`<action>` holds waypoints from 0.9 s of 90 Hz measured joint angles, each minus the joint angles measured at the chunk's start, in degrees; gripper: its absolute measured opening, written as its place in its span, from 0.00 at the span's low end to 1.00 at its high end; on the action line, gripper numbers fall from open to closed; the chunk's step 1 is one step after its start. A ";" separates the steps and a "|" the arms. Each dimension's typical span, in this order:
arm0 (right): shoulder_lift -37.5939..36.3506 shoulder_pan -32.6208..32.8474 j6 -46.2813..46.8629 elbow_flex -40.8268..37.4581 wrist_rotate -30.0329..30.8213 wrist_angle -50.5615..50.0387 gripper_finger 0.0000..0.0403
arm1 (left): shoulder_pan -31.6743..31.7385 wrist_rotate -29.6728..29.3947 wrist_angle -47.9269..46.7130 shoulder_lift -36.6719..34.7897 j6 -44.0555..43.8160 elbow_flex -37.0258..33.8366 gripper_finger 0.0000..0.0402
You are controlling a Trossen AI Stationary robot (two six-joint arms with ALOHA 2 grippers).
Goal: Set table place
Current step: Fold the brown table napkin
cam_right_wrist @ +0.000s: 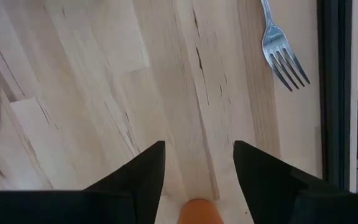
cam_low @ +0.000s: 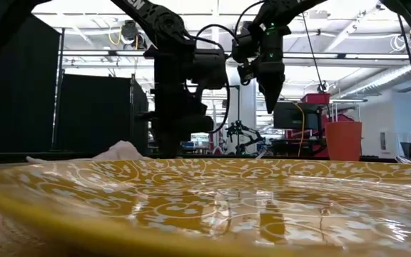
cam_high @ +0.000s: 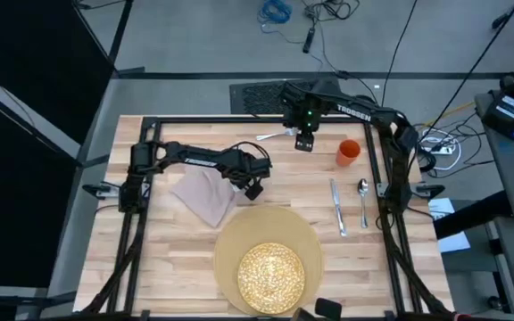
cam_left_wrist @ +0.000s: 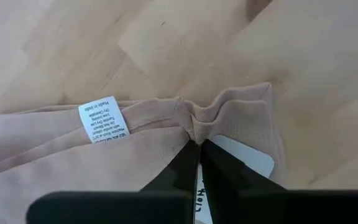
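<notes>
The left gripper (cam_left_wrist: 196, 152) is pinched closed on the beige napkin (cam_high: 205, 196), its two dark fingers (cam_left_wrist: 185, 168) pressed together with a bunched fold of the cloth caught between the tips; a small white care label (cam_left_wrist: 104, 119) shows on the fabric beside the pinch. In the high view this gripper (cam_high: 255, 189) sits at the napkin's right edge, just above the rim of the round tan placemat (cam_high: 309, 234), and the cloth lies crumpled on the table (cam_high: 159, 267) to the left of the mat. The yellow speckled plate (cam_high: 272, 275) rests on the placemat's near half. The right gripper (cam_right_wrist: 197, 163) hangs with its fingers (cam_right_wrist: 146, 167) spread wide and nothing between them, above bare wood at the far side of the table (cam_high: 303, 143). The fork (cam_right_wrist: 279, 46) lies flat just beside it near the black frame, touching nothing else. The small orange cup (cam_high: 348, 152) stands upright to the right of that gripper. Below the cup, the knife (cam_high: 337, 207) and spoon (cam_high: 363, 198) lie side by side, apart from each other, to the right of the placemat.
</notes>
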 joint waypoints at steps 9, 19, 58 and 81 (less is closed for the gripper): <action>0.00 -0.01 0.00 0.00 -0.01 0.01 0.44 | -0.01 1.21 1.21 -0.02 1.63 0.00 0.01; 0.00 -0.01 0.00 0.00 0.00 0.00 0.44 | -0.34 4.83 4.45 -0.02 2.46 0.02 0.00; 0.00 0.01 0.00 0.00 -0.01 0.00 0.44 | -1.88 6.01 10.12 -0.15 6.51 0.11 0.01; 0.00 0.01 0.00 0.00 -0.02 0.00 0.44 | -1.88 7.21 10.16 -0.22 6.31 0.15 0.19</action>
